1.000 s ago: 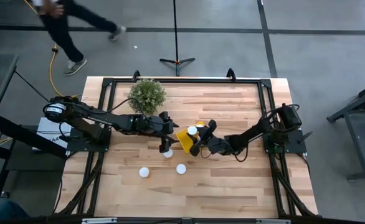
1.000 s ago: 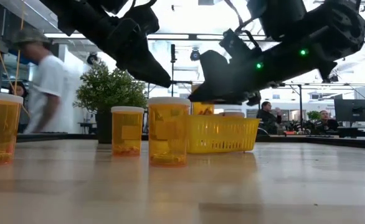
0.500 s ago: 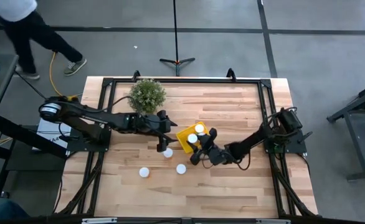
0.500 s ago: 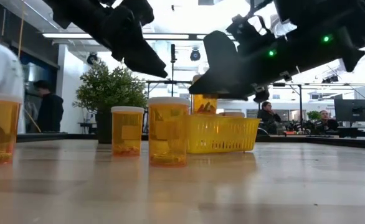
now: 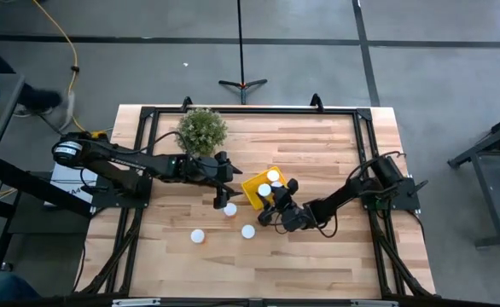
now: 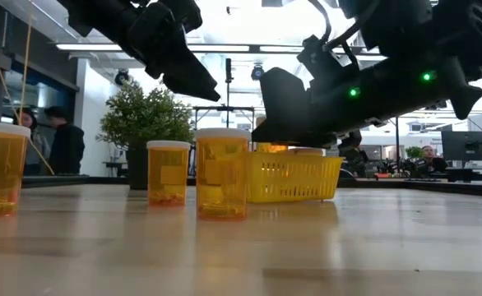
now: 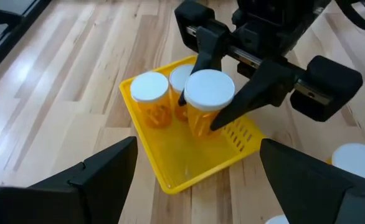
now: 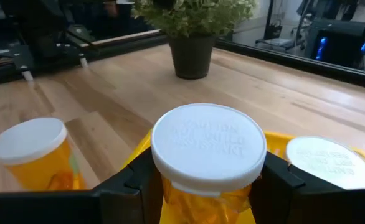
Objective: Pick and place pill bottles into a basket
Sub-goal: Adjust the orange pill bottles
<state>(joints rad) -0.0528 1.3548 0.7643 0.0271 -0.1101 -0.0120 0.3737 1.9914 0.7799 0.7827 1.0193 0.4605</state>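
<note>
**Orange bottle clamped over the yellow basket**

Orange-bodied, white-capped pill bottle sits clamped between the fingers of the right hand, held upright over the basket. Whether its base touches the basket floor cannot be told. Two more pill bottles stand inside the basket: one near a corner, the other just behind the held one.

Left hand hovers above the tabletop just beside the basket, fingers spread apart, gripping nothing. One loose bottle stands near it. Two further bottles stand farther out toward the front of the tabletop, apart from each other.

Potted plant stands behind the left arm, near the back edge. Low view shows people in the room beyond.
</note>
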